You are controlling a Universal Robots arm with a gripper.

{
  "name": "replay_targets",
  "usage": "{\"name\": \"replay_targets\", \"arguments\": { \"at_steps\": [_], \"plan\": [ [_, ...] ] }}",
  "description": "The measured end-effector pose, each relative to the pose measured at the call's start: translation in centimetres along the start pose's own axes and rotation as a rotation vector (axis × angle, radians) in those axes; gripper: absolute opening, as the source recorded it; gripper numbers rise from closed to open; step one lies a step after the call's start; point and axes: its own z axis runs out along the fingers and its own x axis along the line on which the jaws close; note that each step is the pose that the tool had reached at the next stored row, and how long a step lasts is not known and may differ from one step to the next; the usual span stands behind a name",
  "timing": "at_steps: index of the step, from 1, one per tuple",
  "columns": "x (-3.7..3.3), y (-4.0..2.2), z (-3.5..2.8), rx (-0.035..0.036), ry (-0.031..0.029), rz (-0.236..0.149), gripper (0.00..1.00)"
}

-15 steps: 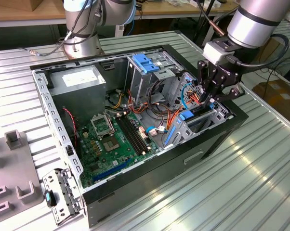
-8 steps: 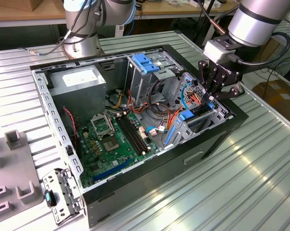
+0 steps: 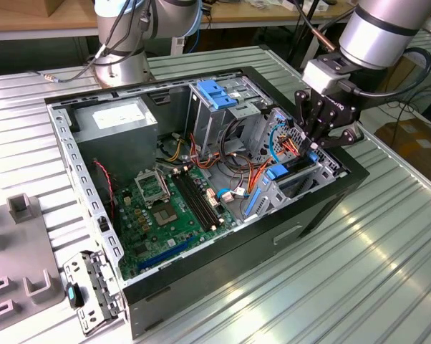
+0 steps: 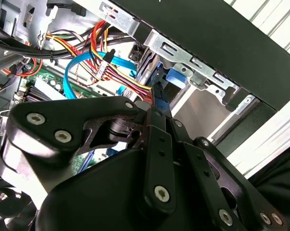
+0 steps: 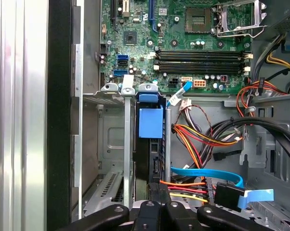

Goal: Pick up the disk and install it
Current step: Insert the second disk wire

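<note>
The disk (image 5: 151, 122) stands on edge in the drive bay at the front corner of the open computer case (image 3: 201, 272). Its bright blue bracket and dark body run down between the bay's metal rails. In the exterior view the disk (image 3: 296, 168) sits low in the bay on the exterior view's right. My gripper (image 3: 312, 147) reaches down into the case over it. In both wrist views the black fingers converge on the disk's near end, with the gripper (image 5: 159, 204) shut beside the blue-edged disk (image 4: 159, 94).
Bundles of red, yellow and blue cables (image 5: 203, 139) lie close beside the bay. The motherboard (image 3: 165, 208), a grey box with a white sticker (image 3: 115, 118) and a blue-topped cage (image 3: 217, 93) fill the case. A small metal cage with a blue tab (image 3: 83, 294) lies outside it on the ribbed table (image 3: 373, 272).
</note>
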Motion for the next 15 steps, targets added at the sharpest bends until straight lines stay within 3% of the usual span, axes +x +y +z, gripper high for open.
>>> {"name": "replay_targets", "arguments": {
  "at_steps": [10, 11, 14, 15],
  "plan": [
    [0.02, 0.00, -0.07, 0.0000, -0.0011, 0.000, 0.11],
    [0.02, 0.00, -0.41, -0.0001, -0.0042, 0.000, 0.11],
    [0.04, -0.01, -1.70, -0.0021, -0.0054, 0.000, 0.11],
    [0.05, -0.03, -2.20, -0.0061, -0.0059, 0.000, 0.11]
  ]
}}
